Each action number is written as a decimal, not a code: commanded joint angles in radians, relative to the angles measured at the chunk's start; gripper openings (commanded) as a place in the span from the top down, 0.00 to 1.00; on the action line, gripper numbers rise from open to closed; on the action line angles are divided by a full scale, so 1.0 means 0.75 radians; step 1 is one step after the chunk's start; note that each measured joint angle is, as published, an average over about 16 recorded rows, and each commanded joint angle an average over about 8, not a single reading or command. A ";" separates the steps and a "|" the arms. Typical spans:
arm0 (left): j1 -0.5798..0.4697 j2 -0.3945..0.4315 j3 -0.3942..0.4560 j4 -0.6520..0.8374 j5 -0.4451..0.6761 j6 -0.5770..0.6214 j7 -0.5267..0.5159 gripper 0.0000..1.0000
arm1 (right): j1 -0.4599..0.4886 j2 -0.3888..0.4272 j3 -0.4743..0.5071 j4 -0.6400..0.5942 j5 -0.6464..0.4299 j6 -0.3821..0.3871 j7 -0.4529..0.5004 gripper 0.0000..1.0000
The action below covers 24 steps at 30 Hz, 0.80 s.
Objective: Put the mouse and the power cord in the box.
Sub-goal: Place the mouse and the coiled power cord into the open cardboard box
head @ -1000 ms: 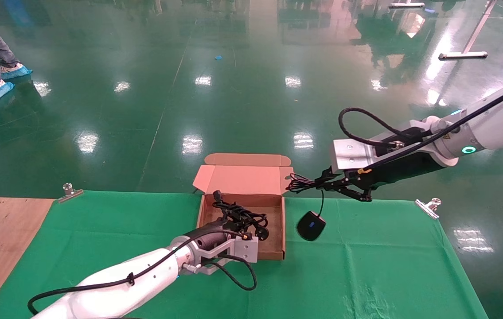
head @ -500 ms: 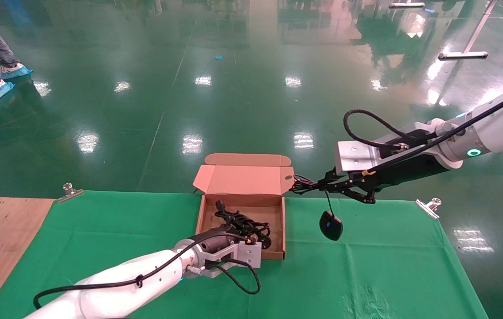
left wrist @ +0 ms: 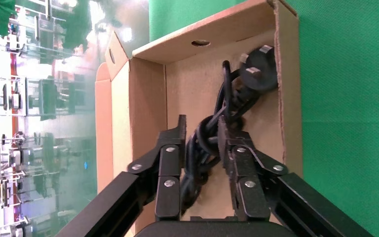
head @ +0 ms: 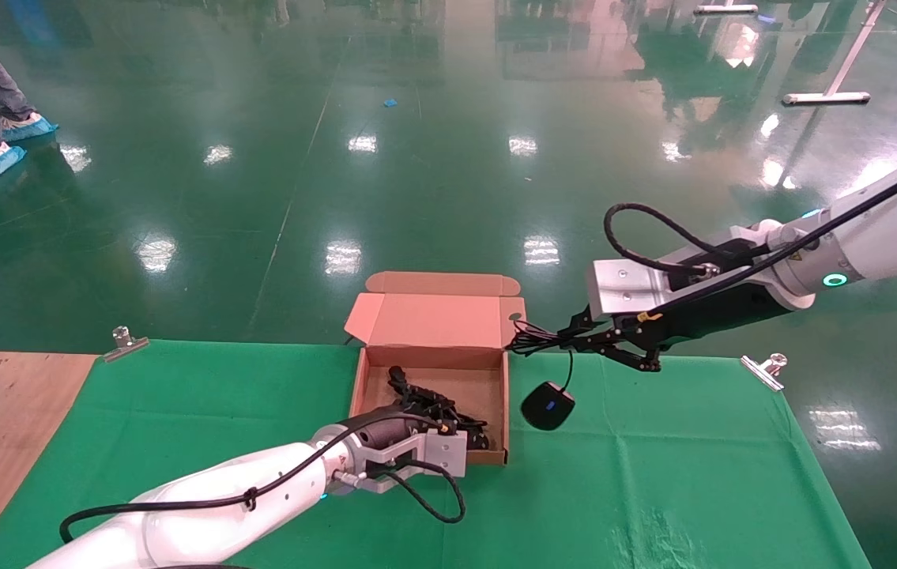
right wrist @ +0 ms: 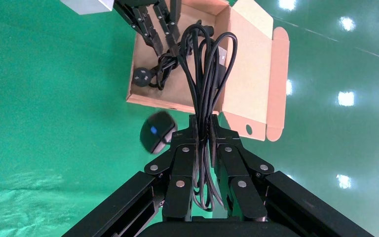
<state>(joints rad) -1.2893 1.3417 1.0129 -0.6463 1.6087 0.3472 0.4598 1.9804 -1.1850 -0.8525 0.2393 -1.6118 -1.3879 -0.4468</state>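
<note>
Small black oval mouse (head: 548, 405) with blue light dangling by thin black cable (head: 570, 365) beneath right gripper (head: 574, 338), just beside right wall of shallow brown cardboard box (head: 505, 399), hanging above green cloth-covered worktop (head: 653, 474). Right gripper (right wrist: 203, 129) held high near corner of upright hinged lid (head: 436, 319), jaws clamped tight on looped bundle of mouse cable (right wrist: 207, 74). Thick black coiled power cord (head: 436, 407) lying inside box, chunky plug (left wrist: 256, 74) against one inner wall. Left gripper (head: 448, 419) reaching into box from near side; in left wrist view, left gripper (left wrist: 201, 136) jaws slightly open around coils of power cord (left wrist: 212, 138). Box (left wrist: 148, 98) open, small round hole (left wrist: 200, 43) seen in cardboard panel above plug. Metal clips (head: 764, 370) at far worktop edge. Glossy green floor (head: 416, 158) beyond
</note>
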 commanded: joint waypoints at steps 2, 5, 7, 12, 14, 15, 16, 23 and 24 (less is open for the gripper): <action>-0.001 0.001 0.012 0.001 0.001 -0.011 -0.012 0.00 | -0.003 0.000 0.000 0.007 0.001 -0.002 0.005 1.00; -0.019 -0.021 0.016 -0.038 -0.032 0.061 -0.013 0.00 | -0.003 -0.001 0.001 0.016 0.003 -0.004 0.011 1.00; -0.040 -0.054 0.005 -0.082 -0.083 0.154 -0.002 0.00 | -0.002 -0.002 0.002 0.023 0.004 -0.006 0.016 1.00; -0.093 -0.166 -0.070 -0.192 -0.278 0.432 0.071 0.00 | -0.002 -0.008 0.003 0.044 0.007 -0.009 0.031 1.00; -0.105 -0.204 -0.105 -0.211 -0.354 0.520 0.111 0.00 | -0.002 -0.012 0.003 0.053 0.008 -0.009 0.038 1.00; -0.109 -0.222 -0.124 -0.214 -0.392 0.563 0.129 0.00 | -0.003 -0.015 0.003 0.058 0.008 -0.008 0.042 1.00; -0.113 -0.240 -0.141 -0.214 -0.429 0.606 0.146 0.00 | -0.004 -0.018 0.003 0.062 0.008 -0.007 0.046 1.00; -0.152 -0.347 -0.224 -0.123 -0.620 0.910 0.254 0.00 | -0.009 -0.079 0.003 0.082 0.008 0.034 0.078 1.00; -0.158 -0.360 -0.232 -0.098 -0.639 0.950 0.270 0.00 | -0.009 -0.094 0.003 0.080 0.007 0.045 0.082 1.00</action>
<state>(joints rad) -1.4085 1.0733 0.8422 -0.7095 1.1381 1.0569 0.6655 1.9754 -1.2621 -0.8519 0.2918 -1.6086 -1.3486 -0.3879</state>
